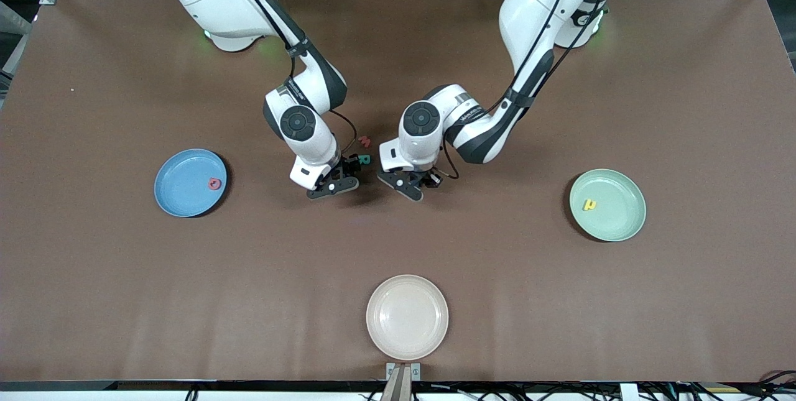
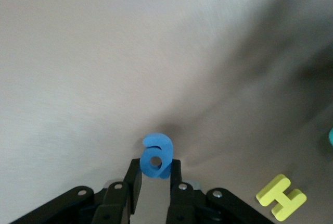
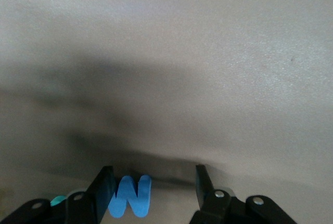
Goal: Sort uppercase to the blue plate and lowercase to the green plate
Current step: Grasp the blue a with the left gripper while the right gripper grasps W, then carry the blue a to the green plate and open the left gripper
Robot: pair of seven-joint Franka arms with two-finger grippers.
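Note:
My left gripper [image 1: 407,188] is low over the middle of the table, shut on a blue lowercase a [image 2: 156,148] pinched between its fingertips. A yellow uppercase H [image 2: 281,197] lies on the table beside it. My right gripper [image 1: 333,188] is close alongside and open. A blue uppercase W [image 3: 130,195] stands between its fingers against one finger [image 3: 104,187], with a gap to the other. A teal R [image 1: 364,159] and a red m-like letter [image 1: 364,140] lie between the two arms. The blue plate [image 1: 180,196] holds a red Q [image 1: 214,184]. The green plate [image 1: 622,214] holds a yellow h [image 1: 589,204].
A cream plate [image 1: 407,317] sits near the table's front edge, nearer the front camera than both grippers. The two wrists hang close together over the table's middle. Bare brown tabletop stretches between the grippers and each coloured plate.

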